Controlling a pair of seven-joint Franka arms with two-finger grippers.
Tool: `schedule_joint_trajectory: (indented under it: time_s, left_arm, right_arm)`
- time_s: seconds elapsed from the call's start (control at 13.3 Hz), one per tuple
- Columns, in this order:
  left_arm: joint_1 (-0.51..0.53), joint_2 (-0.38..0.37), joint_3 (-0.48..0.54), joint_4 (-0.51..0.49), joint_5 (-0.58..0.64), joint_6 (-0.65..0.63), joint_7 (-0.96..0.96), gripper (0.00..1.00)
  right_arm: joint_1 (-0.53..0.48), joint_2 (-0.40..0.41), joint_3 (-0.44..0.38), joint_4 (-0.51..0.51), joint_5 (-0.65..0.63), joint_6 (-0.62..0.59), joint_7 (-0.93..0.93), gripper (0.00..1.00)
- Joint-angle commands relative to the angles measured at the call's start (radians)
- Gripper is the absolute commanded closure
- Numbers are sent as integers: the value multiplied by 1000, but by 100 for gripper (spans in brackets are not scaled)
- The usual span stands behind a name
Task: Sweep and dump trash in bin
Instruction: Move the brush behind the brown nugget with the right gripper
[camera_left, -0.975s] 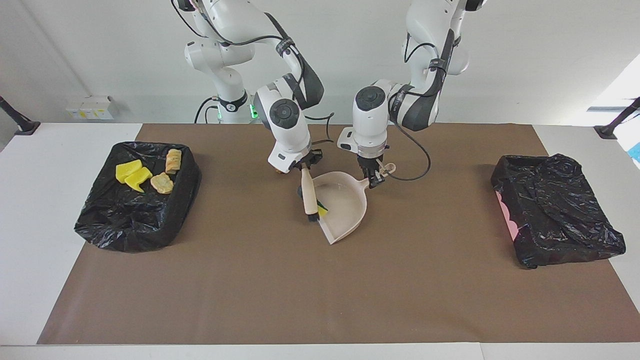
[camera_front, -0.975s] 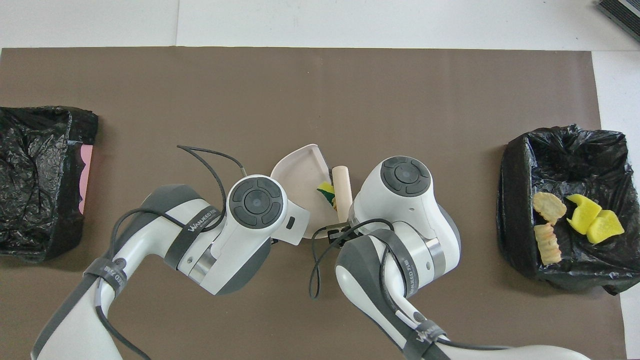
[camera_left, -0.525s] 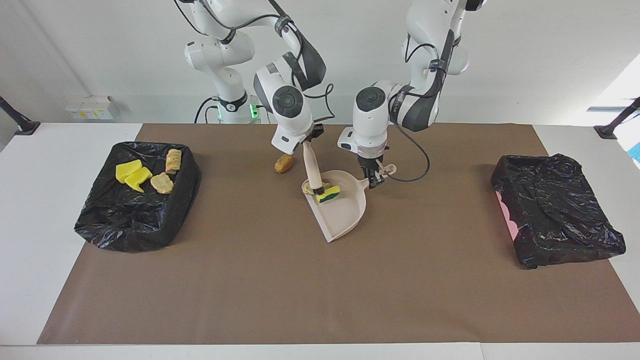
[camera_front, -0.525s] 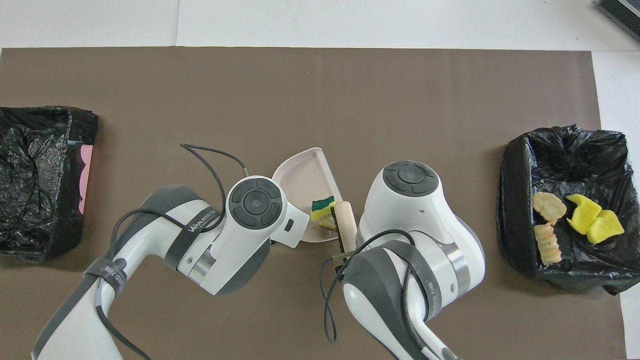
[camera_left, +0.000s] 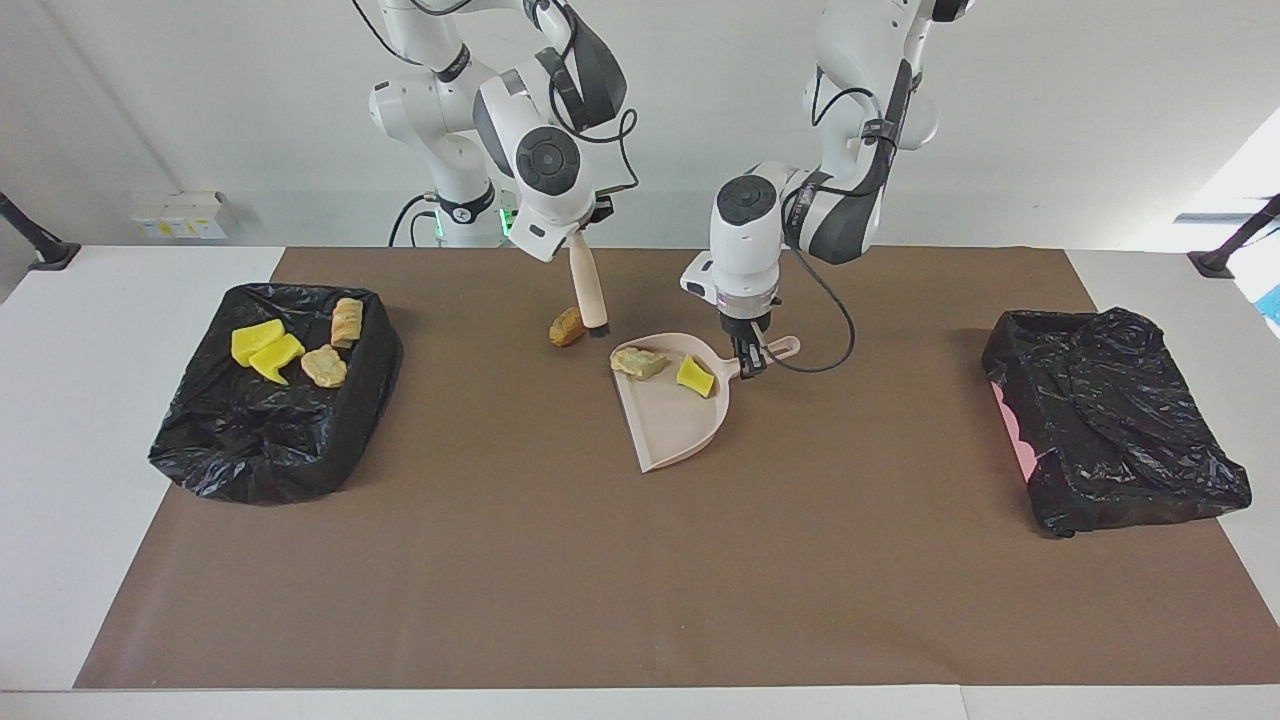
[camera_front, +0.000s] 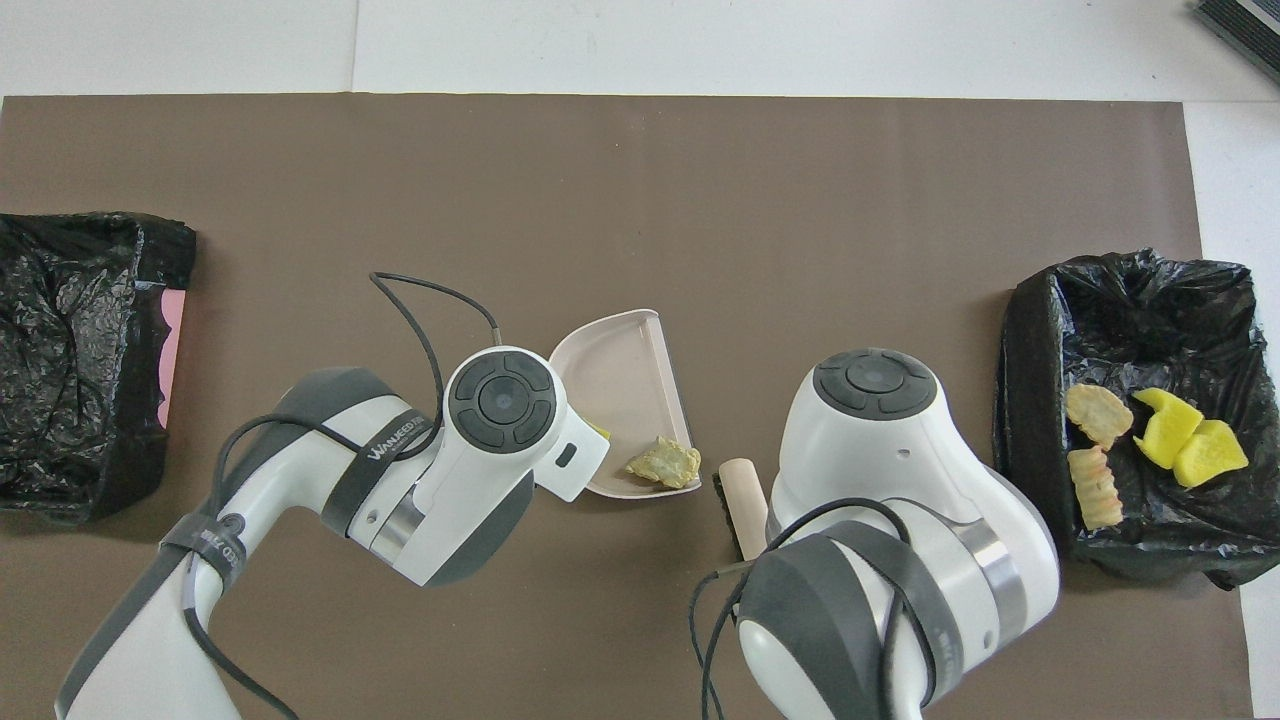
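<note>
- The sweeping step is in hand: two scraps are in the dustpan (camera_left: 672, 415) and one brown lump (camera_left: 566, 327) lies loose on the worktop (camera_left: 520, 560).
- The right pincer (camera_left: 578, 236) is clamped together on the top of the brush (camera_left: 588, 290), which hangs down from it with its bristle end just beside the brown lump.
- The left pincer (camera_left: 748, 352) is clamped on the dustpan handle (camera_left: 780, 349); the pan lies below it on the brown mat, its open mouth toward the right arm's end.
- Inside the pan, close to the left pincer, lie a yellow sponge piece (camera_left: 695, 375) and a pale tan chunk (camera_left: 640, 362).
- Four more scraps already sit in the bin (camera_left: 270, 440) at the right arm's end, well apart from both pincers. A second black-bagged bin (camera_left: 1115, 420) stands at the left arm's end.
- Next, I judge, the brush must drop to the side of the lump away from the pan and push it toward the pan's mouth, with the pan held flat.
- Against the frames a second ago, the brush has lifted out of the pan and swung over to the lump, which the arm then hid; the pan has turned slightly, and the tan chunk now shows.
</note>
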Motion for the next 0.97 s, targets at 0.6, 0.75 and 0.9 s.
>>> schedule_joint_trajectory:
  time_s: [0.6,0.75,0.9]
  left_arm:
    - [1,-105,0,-144,100,28,132,100]
    - [3,-105,0,-145,100,26,132,100]
    - [8,-105,-1,-147,98,25,124,100]
  right_arm:
    - [-202,-288,9,-484,-50,255,42,100]
    - [-180,-282,12,-505,-27,319,100,100]
    - [-166,-279,12,-505,-3,347,119,100]
